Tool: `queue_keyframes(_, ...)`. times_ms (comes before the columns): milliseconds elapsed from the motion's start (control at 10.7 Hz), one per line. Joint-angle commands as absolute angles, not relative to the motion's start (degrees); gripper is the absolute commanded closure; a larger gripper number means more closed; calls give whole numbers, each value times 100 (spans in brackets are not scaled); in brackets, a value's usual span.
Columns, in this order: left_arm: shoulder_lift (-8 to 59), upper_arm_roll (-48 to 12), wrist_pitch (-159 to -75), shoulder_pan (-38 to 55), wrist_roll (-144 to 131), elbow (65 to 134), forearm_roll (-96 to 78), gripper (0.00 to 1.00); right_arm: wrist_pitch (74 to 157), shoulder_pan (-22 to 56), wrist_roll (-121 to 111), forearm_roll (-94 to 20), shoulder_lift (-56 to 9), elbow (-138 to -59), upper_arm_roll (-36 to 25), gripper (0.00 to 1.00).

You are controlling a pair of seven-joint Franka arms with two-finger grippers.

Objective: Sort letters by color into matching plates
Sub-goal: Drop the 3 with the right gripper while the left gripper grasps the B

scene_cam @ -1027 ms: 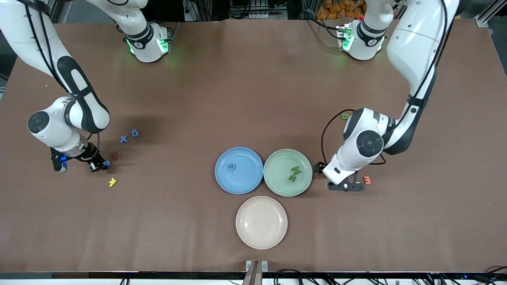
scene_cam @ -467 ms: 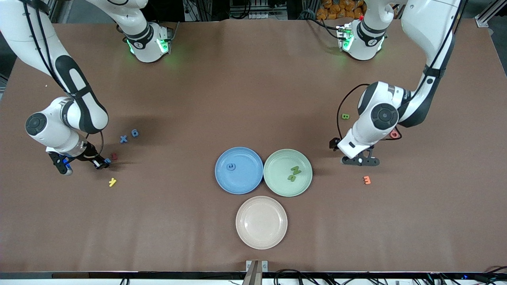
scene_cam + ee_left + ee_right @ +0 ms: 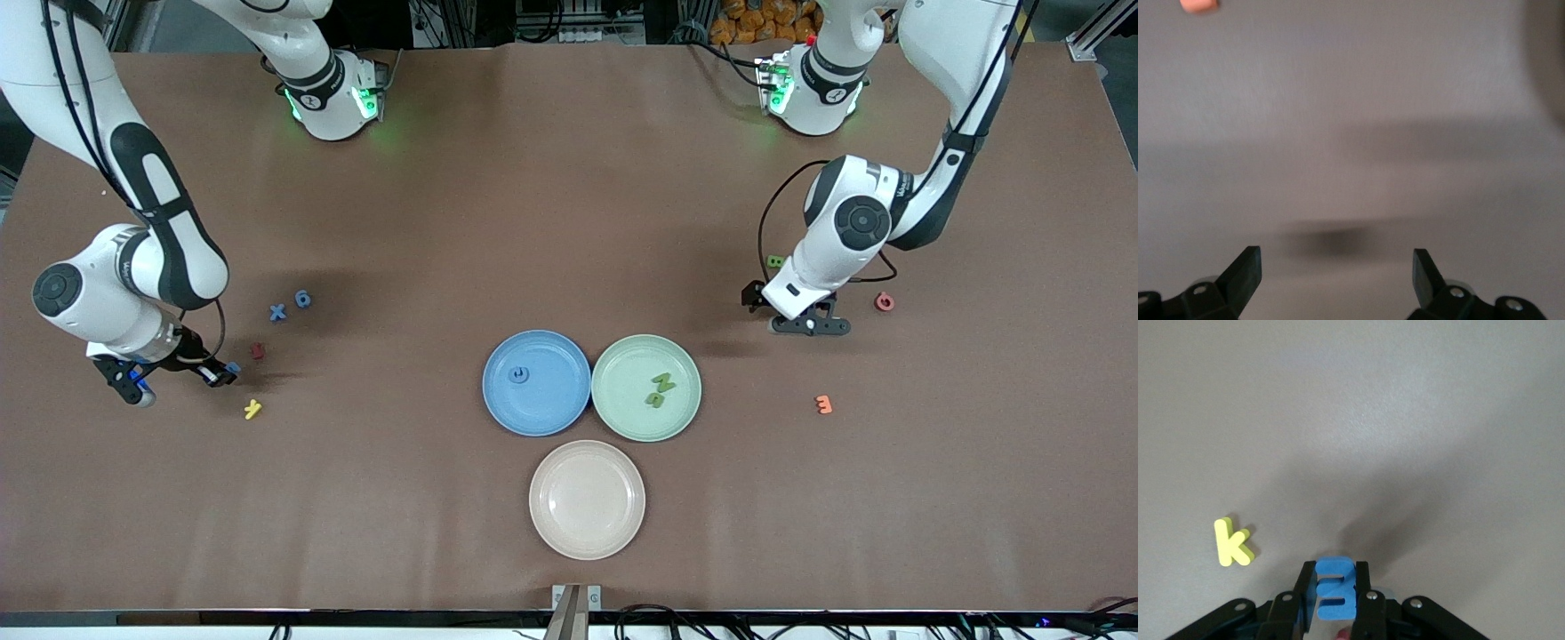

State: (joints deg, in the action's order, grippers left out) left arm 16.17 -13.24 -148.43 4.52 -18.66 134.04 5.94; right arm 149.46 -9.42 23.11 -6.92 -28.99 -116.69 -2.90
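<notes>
Brown paper is covering our table (image 3: 569,222). Near the right arm's edge, our right gripper (image 3: 1335,603) is pinching a blue letter (image 3: 1335,587), bound for the blue plate (image 3: 536,382) mid-table. Our left gripper (image 3: 1335,277), jaws wide, is hovering near the green letter (image 3: 775,261).

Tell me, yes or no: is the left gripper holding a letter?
No. In the left wrist view the left gripper has its fingers spread wide apart with only bare table between them.
</notes>
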Motion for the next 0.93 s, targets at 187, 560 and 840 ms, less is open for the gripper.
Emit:
queue_keyframes(187,949,-1450,-15143,518,-2144,14483,422,0,14159,-529,2171,-677,-2795,-10935,-36,85)
queue_keyframes(560,888,-1459,-15740,501,-2145,15090,422,0,14159,612,2161,-659,-2917,-10592,-9,84)
queue_keyframes(840,888,-1459,-16048,475,-2153,15406,422,0,14194,1553,3045,-685,-3277,-10136,104,84)
